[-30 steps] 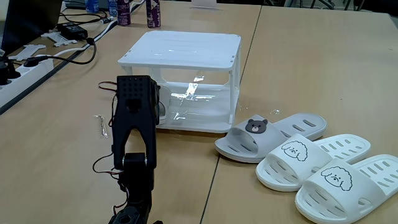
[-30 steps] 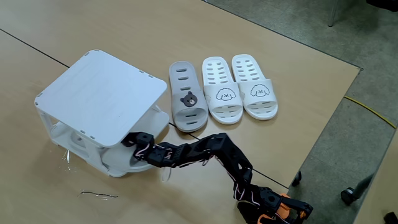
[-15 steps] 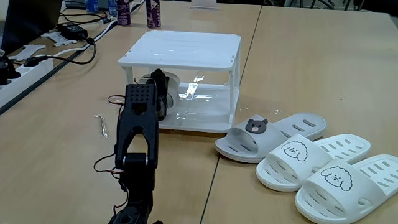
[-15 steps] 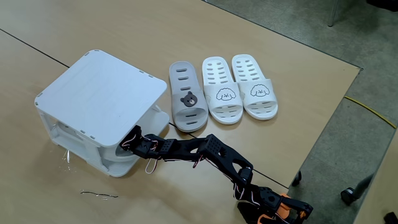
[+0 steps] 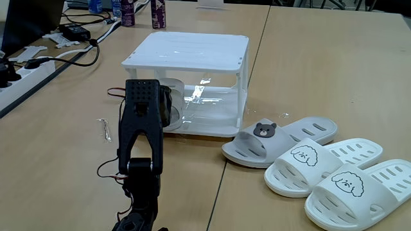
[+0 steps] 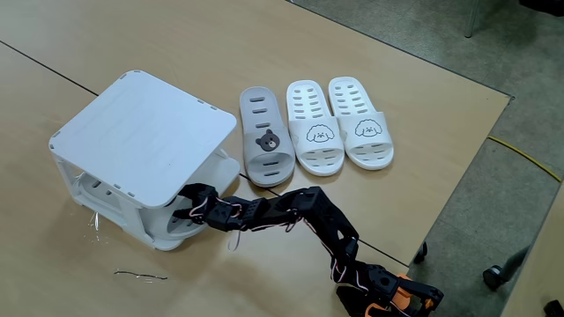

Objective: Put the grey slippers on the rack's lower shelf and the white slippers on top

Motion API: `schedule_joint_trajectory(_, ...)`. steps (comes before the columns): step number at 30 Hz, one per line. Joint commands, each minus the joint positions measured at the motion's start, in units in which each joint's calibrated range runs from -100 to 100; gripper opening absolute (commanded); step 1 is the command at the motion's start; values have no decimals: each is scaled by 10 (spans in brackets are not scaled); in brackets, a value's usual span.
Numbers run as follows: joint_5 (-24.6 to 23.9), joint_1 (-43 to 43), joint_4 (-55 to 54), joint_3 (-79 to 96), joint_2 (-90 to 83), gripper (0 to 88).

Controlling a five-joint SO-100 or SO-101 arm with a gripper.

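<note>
I am reaching the black two-finger gripper [image 6: 189,211] under the small white two-tier plastic rack [image 6: 141,132], jaws part open, while one grey bear-badge rubber slipper [image 6: 264,141] and the white puppy-face slippers [image 6: 339,123] are lying at the rack's three o'clock in the higher fixed view, and I am risking shoving the light rack.

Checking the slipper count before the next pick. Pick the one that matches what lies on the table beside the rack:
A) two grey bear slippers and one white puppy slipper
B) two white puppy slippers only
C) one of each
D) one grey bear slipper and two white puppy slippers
D: on the table right of the rack lie one grey bear-badge slipper and two white puppy-face slippers.
</note>
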Motion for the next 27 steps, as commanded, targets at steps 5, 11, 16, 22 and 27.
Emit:
schedule_joint_trajectory(5,4,6,-11,202,-257,301)
schedule_joint_trajectory(11,4,7,-26,426,-463,69)
schedule_joint_trajectory(16,4,6,-103,623,-567,8)
schedule_joint_trajectory(22,4,6,-304,782,-500,8)
schedule_joint_trajectory(27,4,22,-407,788,-370,14)
